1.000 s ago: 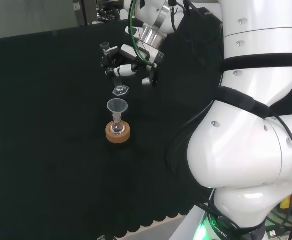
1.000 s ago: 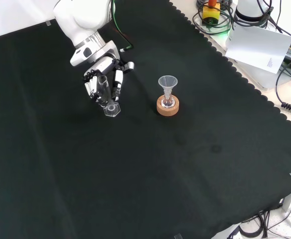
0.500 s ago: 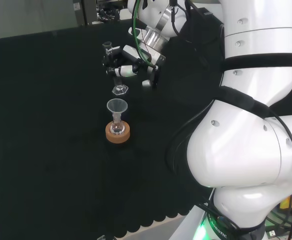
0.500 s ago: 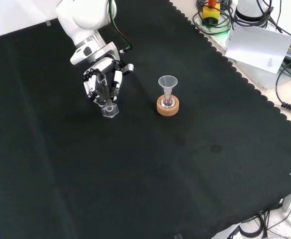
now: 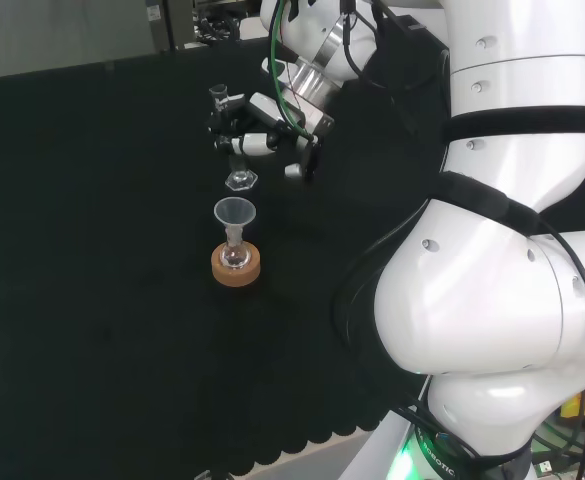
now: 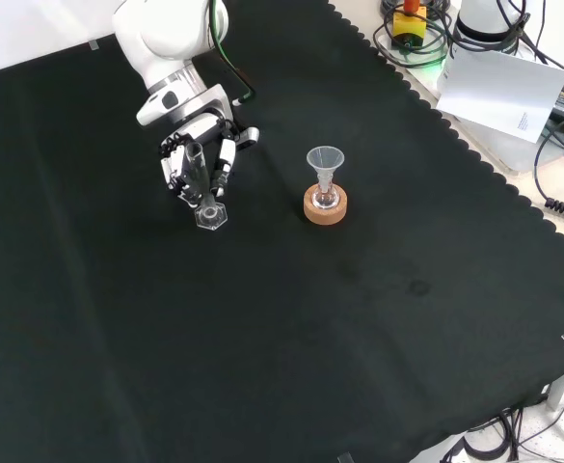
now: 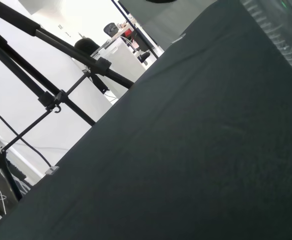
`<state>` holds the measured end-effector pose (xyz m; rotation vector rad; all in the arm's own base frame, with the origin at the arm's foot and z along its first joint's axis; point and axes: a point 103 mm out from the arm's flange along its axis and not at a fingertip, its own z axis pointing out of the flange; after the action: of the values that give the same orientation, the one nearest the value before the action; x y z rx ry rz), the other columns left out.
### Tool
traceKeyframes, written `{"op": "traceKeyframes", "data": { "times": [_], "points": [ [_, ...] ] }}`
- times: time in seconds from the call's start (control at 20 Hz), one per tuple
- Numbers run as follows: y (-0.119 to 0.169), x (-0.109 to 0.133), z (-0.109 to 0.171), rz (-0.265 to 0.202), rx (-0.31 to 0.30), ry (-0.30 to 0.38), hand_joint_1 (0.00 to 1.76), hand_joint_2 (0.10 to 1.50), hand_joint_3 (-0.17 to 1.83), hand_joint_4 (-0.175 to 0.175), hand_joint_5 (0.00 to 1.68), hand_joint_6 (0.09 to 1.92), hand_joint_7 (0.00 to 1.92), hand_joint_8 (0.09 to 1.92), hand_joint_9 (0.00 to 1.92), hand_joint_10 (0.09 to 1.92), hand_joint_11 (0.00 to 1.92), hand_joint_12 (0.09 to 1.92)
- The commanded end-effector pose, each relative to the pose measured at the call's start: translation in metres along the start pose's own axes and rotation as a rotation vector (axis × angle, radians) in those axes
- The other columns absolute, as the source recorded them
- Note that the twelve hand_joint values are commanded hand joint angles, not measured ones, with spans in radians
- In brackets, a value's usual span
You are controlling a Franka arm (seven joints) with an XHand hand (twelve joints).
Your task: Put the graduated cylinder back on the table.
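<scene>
Above the cloth, hand grips graduated cylinder.

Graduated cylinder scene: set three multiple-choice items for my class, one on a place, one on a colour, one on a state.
1. In the front view, where is the graduated cylinder relative to the funnel?
A. left of it
B. right of it
C. inside it

2. What colour is the ring stand under the flask?
A. red
B. cork brown
C. blue

3. How does the hand stand?
A. open, clear of all ware
B. fingers curled round the cylinder
C. flat on the cloth

Answers: 1 A, the cylinder is left of the funnel. 2 B, the ring is cork brown. 3 B, the fingers wrap the tube above its base.
</scene>
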<state>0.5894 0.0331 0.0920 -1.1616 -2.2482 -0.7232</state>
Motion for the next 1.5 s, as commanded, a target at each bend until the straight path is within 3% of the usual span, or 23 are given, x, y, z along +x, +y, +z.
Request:
{"op": "traceKeyframes", "data": {
  "times": [0.05, 0.35, 0.5, 0.6, 1.1, 1.15, 1.25, 1.3, 1.5],
  "points": [
    [0.000, -0.003, 0.001, 0.003, -0.006, -0.005, 1.24, 1.17, 0.00, -0.175, 0.87, 1.17, 0.89, 1.16, 1.34, 0.09, 1.10, 0.85],
    [0.000, -0.006, 0.003, 0.011, 0.001, 0.006, 1.23, 1.17, 0.00, -0.175, 0.86, 1.18, 0.88, 1.18, 1.34, 0.09, 1.09, 0.86],
    [-0.002, -0.010, 0.007, 0.014, 0.000, 0.014, 1.15, 1.17, 0.00, -0.175, 0.87, 1.18, 0.94, 0.77, 1.32, 0.09, 1.08, 0.86],
    [-0.003, -0.012, 0.009, 0.012, 0.001, 0.010, 1.14, 1.18, 0.00, -0.175, 0.87, 1.18, 0.95, 0.66, 1.32, 0.09, 1.07, 0.86],
    [-0.007, -0.011, 0.004, 0.007, 0.011, 0.023, 1.14, 1.17, 0.00, -0.175, 0.87, 1.16, 0.88, 0.63, 1.27, 0.09, 1.03, 0.93],
    [-0.008, -0.010, 0.003, 0.003, 0.012, 0.020, 1.13, 1.17, 0.00, -0.159, 0.88, 1.15, 0.86, 0.63, 1.26, 0.09, 1.01, 0.95],
    [-0.009, -0.009, -0.001, 0.000, 0.024, 0.026, 1.14, 1.13, -0.08, -0.077, 0.83, 0.92, 0.82, 0.61, 1.23, 0.09, 0.95, 0.99],
    [-0.009, -0.009, -0.002, 0.001, 0.025, 0.028, 1.13, 1.12, -0.12, -0.054, 0.81, 0.84, 0.79, 0.59, 1.20, 0.09, 0.90, 1.02],
    [-0.013, -0.009, -0.005, 0.013, 0.029, 0.035, 1.06, 1.06, -0.17, -0.036, 0.72, 0.72, 0.70, 0.58, 1.11, 0.09, 0.77, 1.11]
  ]
}}
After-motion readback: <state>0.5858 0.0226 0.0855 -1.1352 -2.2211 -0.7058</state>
